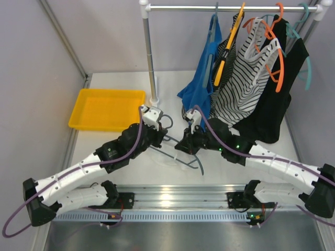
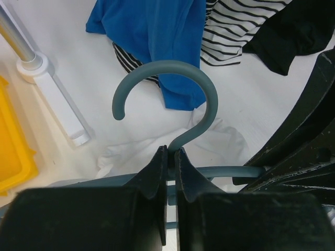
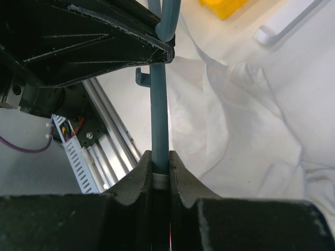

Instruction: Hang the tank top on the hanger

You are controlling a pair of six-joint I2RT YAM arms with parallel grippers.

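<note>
The grey-blue hanger (image 1: 200,166) is held low over the table between both arms. My left gripper (image 1: 163,138) is shut on its neck just under the hook (image 2: 207,89), as the left wrist view (image 2: 171,155) shows. My right gripper (image 1: 184,146) is shut on one hanger arm (image 3: 158,115); in the right wrist view (image 3: 159,158) a thin white band sits between the jaws against that arm. The white tank top (image 2: 220,138) lies crumpled on the table under the hanger (image 3: 251,120). It hardly shows against the white table in the top view.
A yellow tray (image 1: 107,109) sits at the back left. The rack's pole (image 1: 151,57) and base (image 2: 63,110) stand behind the grippers. A blue top (image 1: 201,83), a striped top (image 1: 241,89) and a black garment (image 1: 272,104) hang at the right, with orange hangers (image 1: 277,63) and a teal one (image 1: 309,68).
</note>
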